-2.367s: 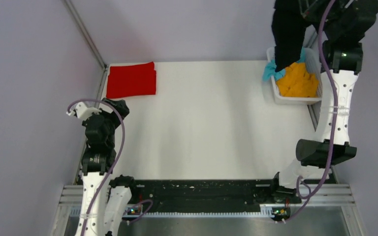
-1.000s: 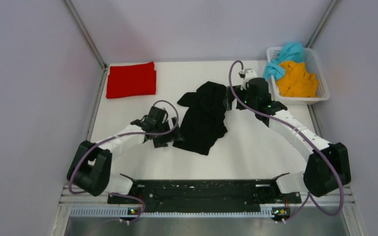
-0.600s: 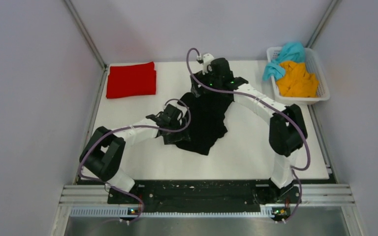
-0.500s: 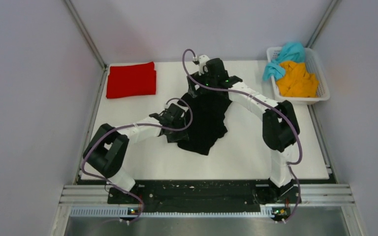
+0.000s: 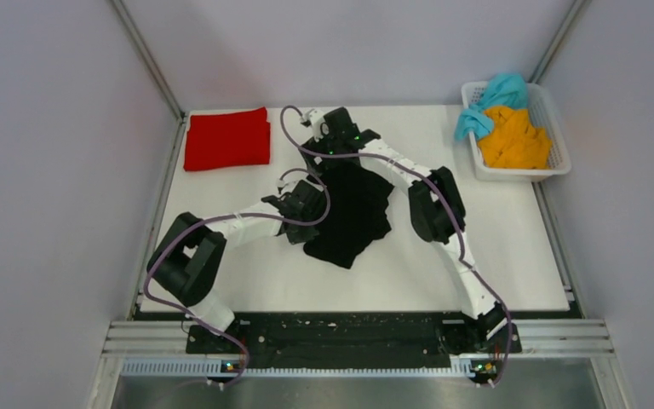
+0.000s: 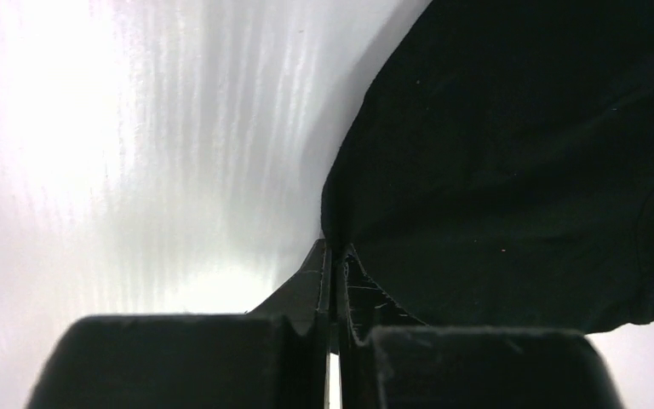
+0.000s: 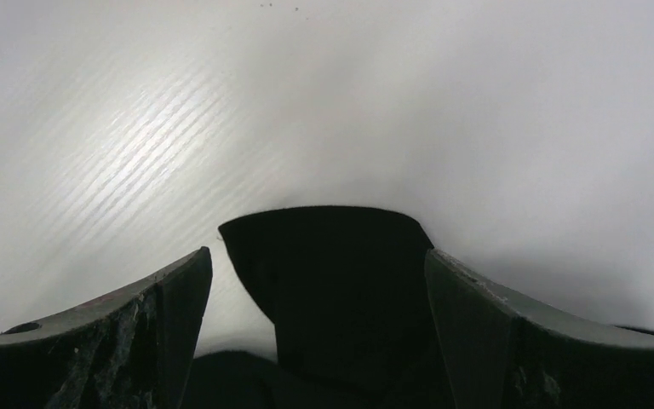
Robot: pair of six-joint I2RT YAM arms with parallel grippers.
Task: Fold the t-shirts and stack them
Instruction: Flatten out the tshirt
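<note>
A black t-shirt [image 5: 353, 213] lies crumpled mid-table. My left gripper [image 5: 308, 220] is at its left edge, and in the left wrist view the left gripper [image 6: 332, 256] is shut, pinching the hem of the black t-shirt [image 6: 511, 153]. My right gripper [image 5: 318, 156] sits at the shirt's far left corner. In the right wrist view the right gripper [image 7: 317, 256] is open, its fingers [image 7: 170, 315] standing on either side of a black cloth flap [image 7: 332, 290] without pressing it. A folded red t-shirt [image 5: 227, 139] lies at the far left.
A white mesh basket [image 5: 519, 173] stands at the far right corner, holding an orange t-shirt [image 5: 515, 136] and a teal t-shirt [image 5: 490, 98]. Grey walls close in the left, back and right. The right arm's elbow [image 5: 430, 204] hangs beside the black shirt.
The left gripper has shut on the black shirt's left edge. The right arm has swung left along the shirt's far edge to its far left corner, jaws now open.
</note>
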